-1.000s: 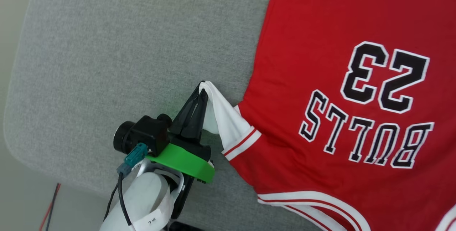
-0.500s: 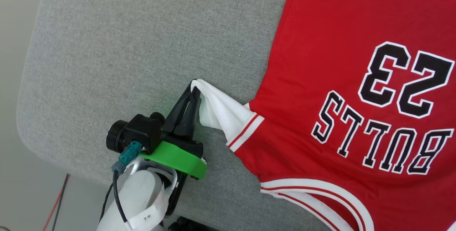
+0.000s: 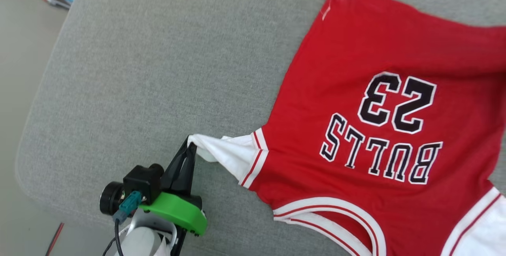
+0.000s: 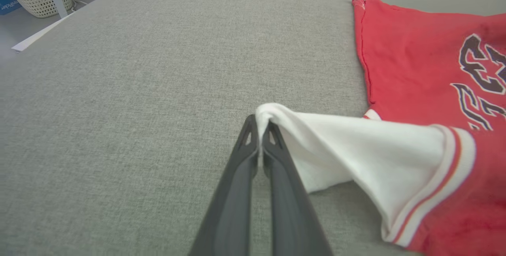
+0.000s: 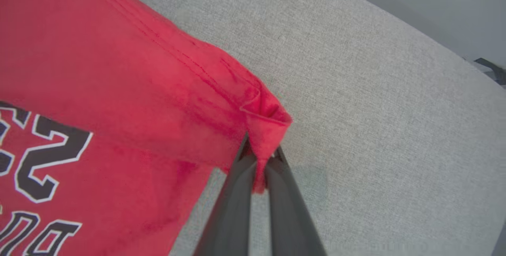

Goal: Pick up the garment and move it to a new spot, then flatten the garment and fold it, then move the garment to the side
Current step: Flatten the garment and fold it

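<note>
Grey fabric covers the table [image 3: 138, 70]; the red Bulls jersey [image 3: 355, 70] lies spread on it. My left gripper [image 3: 191, 145] pinches its white sleeve tip [image 3: 221, 153], and my right gripper [image 5: 261, 154] is clamped on a red hem corner [image 5: 269, 123]. Such thin bites could slip free if I pull hard.

the shirt [image 3: 355, 70] runs off the head view from 3 to 5 o'clock, one sleeve cut there. a sleeve tip is hidden between the closed fingers of the left tool [image 3: 190, 144]. at 10 o'clock in the left wrist view, a cut-off basket [image 4: 43, 5] holds blurred contents.
</note>
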### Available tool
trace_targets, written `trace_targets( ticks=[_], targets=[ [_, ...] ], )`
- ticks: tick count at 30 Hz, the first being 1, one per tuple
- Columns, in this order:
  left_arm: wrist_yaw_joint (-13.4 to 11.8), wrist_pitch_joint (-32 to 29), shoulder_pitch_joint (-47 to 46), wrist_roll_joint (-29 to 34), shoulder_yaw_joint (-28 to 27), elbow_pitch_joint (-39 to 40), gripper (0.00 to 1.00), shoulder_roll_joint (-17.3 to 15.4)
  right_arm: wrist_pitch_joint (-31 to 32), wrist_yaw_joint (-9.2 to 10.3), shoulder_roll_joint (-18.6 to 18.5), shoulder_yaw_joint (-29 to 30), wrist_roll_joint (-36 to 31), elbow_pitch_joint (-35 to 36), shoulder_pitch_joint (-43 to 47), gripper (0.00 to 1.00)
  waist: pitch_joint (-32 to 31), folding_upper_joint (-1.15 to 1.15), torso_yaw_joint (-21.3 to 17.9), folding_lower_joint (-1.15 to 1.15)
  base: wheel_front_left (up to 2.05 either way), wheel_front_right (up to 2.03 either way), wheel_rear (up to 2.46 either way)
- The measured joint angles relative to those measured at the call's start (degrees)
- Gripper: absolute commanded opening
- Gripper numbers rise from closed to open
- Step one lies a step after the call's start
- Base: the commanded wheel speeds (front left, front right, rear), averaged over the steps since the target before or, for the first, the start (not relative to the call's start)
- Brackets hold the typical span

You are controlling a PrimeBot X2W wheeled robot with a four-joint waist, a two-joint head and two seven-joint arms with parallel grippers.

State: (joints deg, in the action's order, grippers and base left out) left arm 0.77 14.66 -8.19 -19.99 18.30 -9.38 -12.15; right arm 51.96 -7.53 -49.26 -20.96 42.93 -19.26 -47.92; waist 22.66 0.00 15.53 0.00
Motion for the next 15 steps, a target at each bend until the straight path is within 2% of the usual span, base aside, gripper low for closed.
trace_targets(
  ticks=[4, 8, 15],
  targets=[
    [-0.10, 0.00, 1.74, -0.18, -0.34, -0.78, 0.00, -0.80, -3.12, 0.00, -4.31, -0.15, 4.16, 5.19, 9.11, 0.00, -3.51, 0.00, -1.51, 0.00, 0.00, 0.00, 0.00],
    [-0.54, -0.01, 3.75, -0.51, -0.56, -0.99, 0.00, -1.25, -6.76, 0.00, -6.92, 2.64, 7.82, 9.17, 20.30, 0.00, -6.67, 0.00, -3.30, -0.01, 0.00, 0.00, 0.00],
    [-1.05, -0.02, 6.22, -1.04, -1.36, -1.20, 0.00, -2.45, -12.18, 0.00, -6.46, 11.98, 9.83, 13.74, 41.58, 0.00, -10.30, 0.00, -7.26, -0.01, 0.00, 0.00, 0.00]
  ],
)
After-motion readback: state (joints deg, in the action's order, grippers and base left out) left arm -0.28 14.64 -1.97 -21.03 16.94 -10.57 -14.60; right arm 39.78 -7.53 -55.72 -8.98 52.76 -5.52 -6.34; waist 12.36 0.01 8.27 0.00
